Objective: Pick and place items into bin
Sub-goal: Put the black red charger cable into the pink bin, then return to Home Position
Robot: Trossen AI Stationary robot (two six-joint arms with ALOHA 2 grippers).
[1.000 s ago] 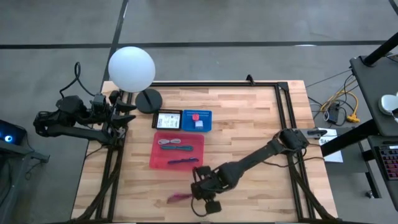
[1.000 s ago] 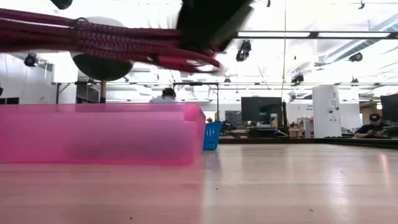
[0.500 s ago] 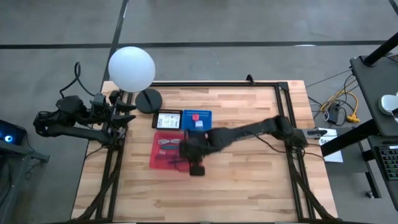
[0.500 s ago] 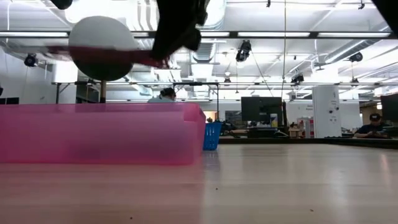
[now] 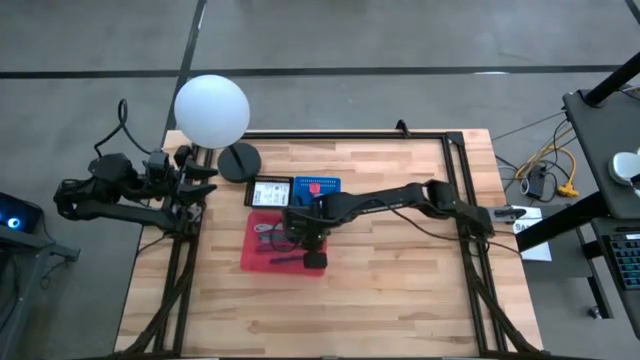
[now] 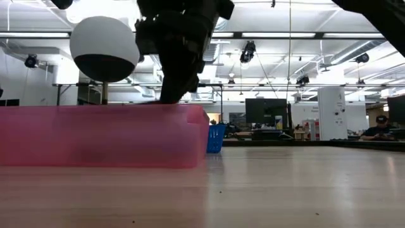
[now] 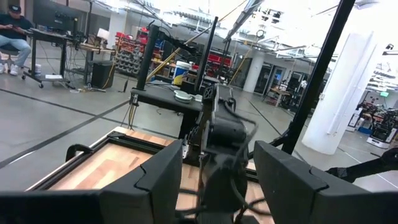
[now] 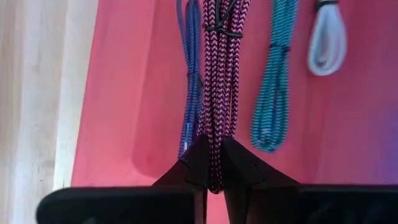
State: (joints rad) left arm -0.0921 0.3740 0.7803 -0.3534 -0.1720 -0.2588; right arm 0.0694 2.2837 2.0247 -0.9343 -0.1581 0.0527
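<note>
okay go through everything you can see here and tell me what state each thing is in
right gripper: shut on the magenta cord, over the pink bin
magenta cord: bundled, held over the bin
pink bin: open-topped, holding cords
teal cord: lying in the bin
purple cord: lying in the bin
white cord: coiled, in the bin
left gripper: open, empty, over the table's left side

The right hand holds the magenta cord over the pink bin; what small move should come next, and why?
Probably open the right hand: it is shut on the magenta cord, which hangs over the pink bin beside the purple and teal cords.
</note>
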